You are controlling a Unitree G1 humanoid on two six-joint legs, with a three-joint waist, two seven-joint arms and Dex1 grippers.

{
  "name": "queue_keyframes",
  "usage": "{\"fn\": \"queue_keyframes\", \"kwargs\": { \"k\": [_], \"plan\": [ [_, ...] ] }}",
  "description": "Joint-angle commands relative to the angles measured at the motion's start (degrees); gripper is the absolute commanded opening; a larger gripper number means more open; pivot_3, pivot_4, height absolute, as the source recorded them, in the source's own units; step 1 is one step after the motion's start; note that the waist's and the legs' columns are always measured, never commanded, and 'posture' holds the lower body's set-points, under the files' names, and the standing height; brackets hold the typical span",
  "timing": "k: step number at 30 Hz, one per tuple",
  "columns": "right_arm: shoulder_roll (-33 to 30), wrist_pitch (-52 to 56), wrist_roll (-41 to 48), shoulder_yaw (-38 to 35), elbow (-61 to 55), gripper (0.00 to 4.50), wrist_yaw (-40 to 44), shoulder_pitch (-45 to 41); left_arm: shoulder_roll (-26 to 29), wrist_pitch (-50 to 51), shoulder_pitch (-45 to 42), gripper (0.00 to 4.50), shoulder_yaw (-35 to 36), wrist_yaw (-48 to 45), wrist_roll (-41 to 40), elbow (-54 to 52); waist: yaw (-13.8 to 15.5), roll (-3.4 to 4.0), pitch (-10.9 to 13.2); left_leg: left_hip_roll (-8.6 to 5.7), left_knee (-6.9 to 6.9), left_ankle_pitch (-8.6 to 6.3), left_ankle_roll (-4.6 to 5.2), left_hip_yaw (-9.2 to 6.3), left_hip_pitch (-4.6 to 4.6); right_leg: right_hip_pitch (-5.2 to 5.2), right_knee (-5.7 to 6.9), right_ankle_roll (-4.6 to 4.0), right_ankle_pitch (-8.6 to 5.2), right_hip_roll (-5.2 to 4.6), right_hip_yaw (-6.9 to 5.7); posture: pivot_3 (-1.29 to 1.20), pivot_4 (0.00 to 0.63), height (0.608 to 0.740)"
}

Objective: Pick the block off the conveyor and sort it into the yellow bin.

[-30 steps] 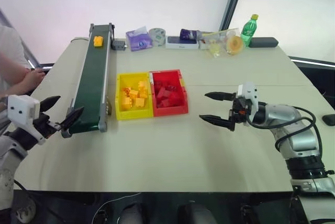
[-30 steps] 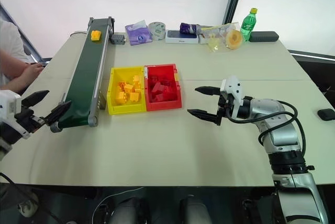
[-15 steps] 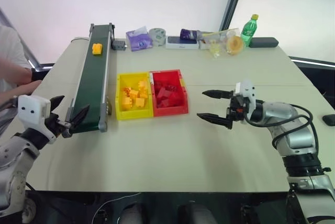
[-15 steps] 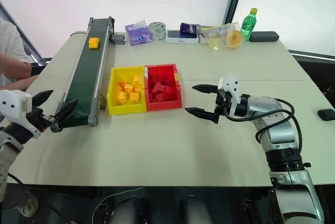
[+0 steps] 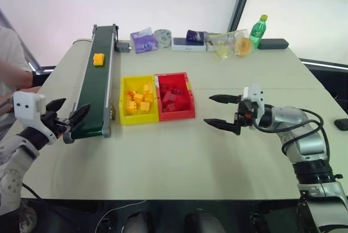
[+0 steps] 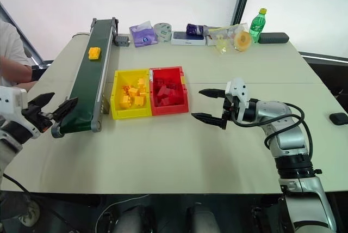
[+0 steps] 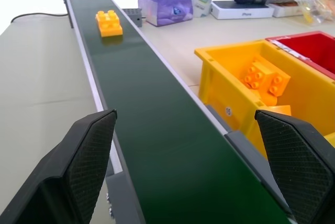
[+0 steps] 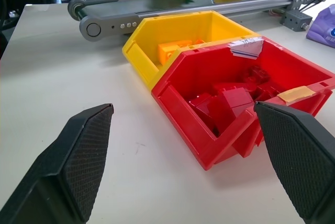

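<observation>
The left gripper waits with its jaws spread wide and nothing between them, poised at the near end of the conveyor and aimed up the belt's length. The block, a yellow-orange brick, rides the dark green belt towards the conveyor's near end, well apart from those fingers and straight ahead of them along the belt's long axis. In the left wrist view the brick sits far up the belt, roughly in line with the left black fingertip. The yellow bin, already holding several yellow bricks, stands just beside the conveyor's right rail, touching the red bin on its far side. Beyond that red bin from the conveyor, the right gripper hovers over the table, jaws likewise parted and empty, pointing towards the bins. The left arm is plainly the nearer to the block, and the pick looks to be its job.
</observation>
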Motion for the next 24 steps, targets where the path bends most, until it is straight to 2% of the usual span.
{"fn": "queue_keyframes", "kwargs": {
  "k": [1,8,12,16,20,24],
  "plan": [
    [-0.11,-1.02,0.59,-1.14,-1.26,4.50,0.09,-0.05,1.39,-0.61,-0.19,4.46,2.45,-0.62,-0.62,-1.12,0.00,0.00,0.00,0.00,0.00,0.00,0.00,0.00,0.00,0.00,0.00,0.00,0.00,0.00,0.00,0.00,0.150,0.740],
    [-0.15,-0.90,0.64,-1.08,-1.23,4.50,0.21,-0.28,1.15,-0.29,0.08,4.46,2.34,-0.01,-0.36,-0.91,0.02,0.00,0.00,0.00,0.00,0.00,0.00,0.00,0.00,0.00,0.00,0.00,0.00,-0.01,0.00,0.00,0.150,0.740],
    [-0.18,-0.93,0.63,-1.07,-1.10,4.50,0.34,-0.27,2.44,2.57,-1.99,4.46,0.59,4.91,2.60,-0.47,0.07,0.00,0.00,0.00,0.01,0.00,0.00,0.00,0.00,0.00,0.00,0.00,0.00,-0.01,0.00,0.00,0.150,0.740],
    [-0.02,-1.03,0.50,-0.89,-0.92,4.50,0.38,-0.32,1.74,9.26,-8.37,4.46,-0.72,13.63,3.66,-1.57,0.23,-0.01,0.00,-0.02,0.04,0.00,0.01,-0.03,0.00,0.04,0.00,0.00,0.00,-0.01,0.00,0.00,0.150,0.740],
    [0.27,-1.13,0.46,-0.74,-0.77,4.50,0.35,-0.44,-2.06,14.47,-11.97,4.46,-4.87,22.58,6.36,-6.60,0.20,-0.01,0.00,-0.03,0.02,0.00,0.01,-0.03,0.00,0.04,0.00,0.01,0.00,-0.02,0.01,0.00,0.150,0.740],
    [0.56,-1.05,0.44,-0.77,-0.90,4.50,0.13,-0.38,-8.27,19.31,-13.57,4.46,-5.23,29.83,6.90,-9.82,0.15,-0.02,-0.01,-0.03,0.05,0.00,0.00,-0.05,0.00,0.05,0.00,0.02,0.01,0.01,0.02,0.00,0.150,0.740]
  ]
}}
